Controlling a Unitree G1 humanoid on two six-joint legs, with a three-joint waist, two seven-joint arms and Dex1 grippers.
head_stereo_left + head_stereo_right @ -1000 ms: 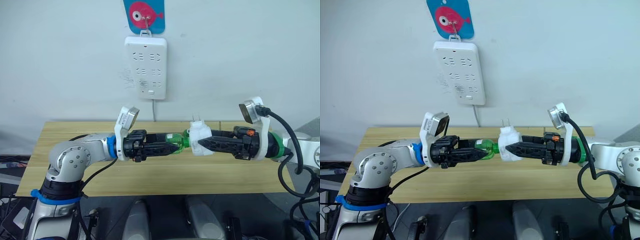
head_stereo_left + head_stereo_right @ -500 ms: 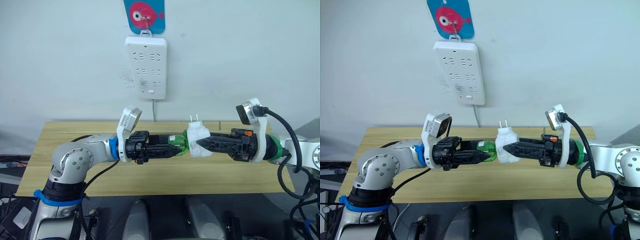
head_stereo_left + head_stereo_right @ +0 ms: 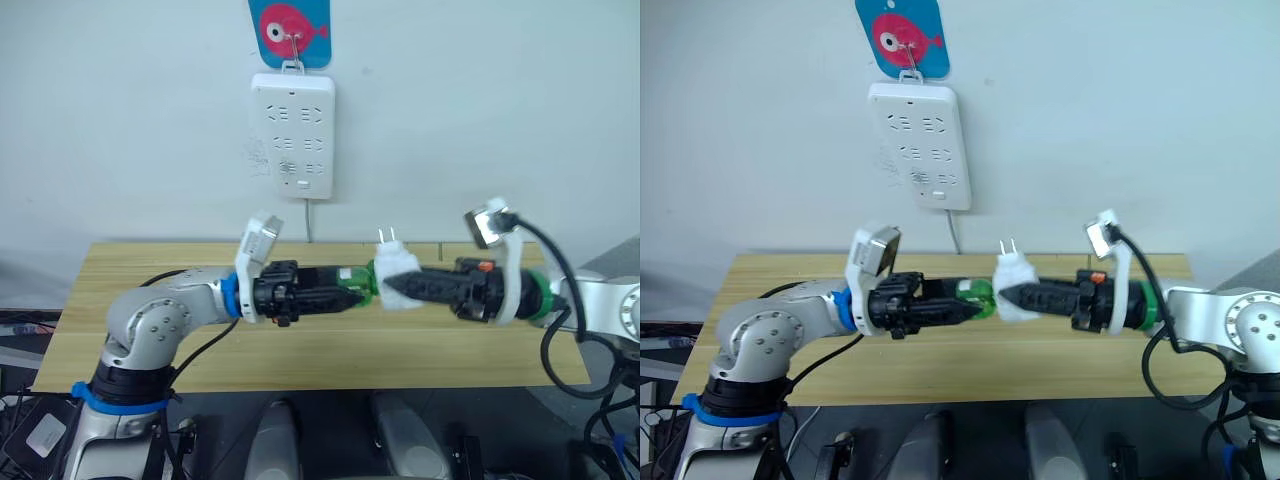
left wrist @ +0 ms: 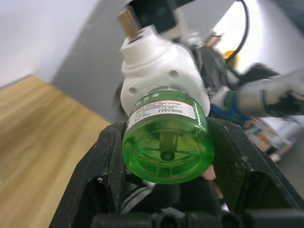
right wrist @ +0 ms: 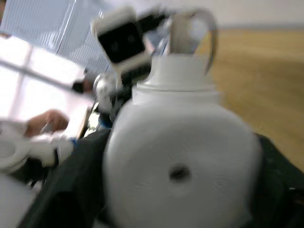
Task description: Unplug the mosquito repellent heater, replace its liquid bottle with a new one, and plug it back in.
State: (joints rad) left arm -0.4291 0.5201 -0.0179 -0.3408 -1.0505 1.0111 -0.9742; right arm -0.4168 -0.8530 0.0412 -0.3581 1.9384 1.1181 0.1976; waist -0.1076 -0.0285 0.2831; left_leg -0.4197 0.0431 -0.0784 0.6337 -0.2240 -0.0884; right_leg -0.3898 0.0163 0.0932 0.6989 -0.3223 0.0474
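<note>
The mosquito repellent heater [image 3: 397,277], a small white rounded unit with two metal prongs pointing up, is held above the wooden table [image 3: 150,290]. My right gripper [image 3: 393,286] is opening around it from the right. A green liquid bottle [image 3: 356,283] sits with its neck inside the heater, and my left gripper [image 3: 347,293] is shut on the bottle from the left. In the left wrist view the green bottle [image 4: 166,149] lies between the black fingers [image 4: 102,166], with the heater [image 4: 159,66] beyond it. In the right wrist view the heater [image 5: 180,161] shows its round hole.
A white multi-socket power strip [image 3: 292,135] hangs on the wall above the table's back edge, below a blue card with a pink fish [image 3: 290,22]. Its cable [image 3: 308,222] drops behind the table.
The right arm has edged left and its wrist has rolled, turning the heater a little. The left wrist has hardly turned. Bottle and heater stay joined between the two grippers.
</note>
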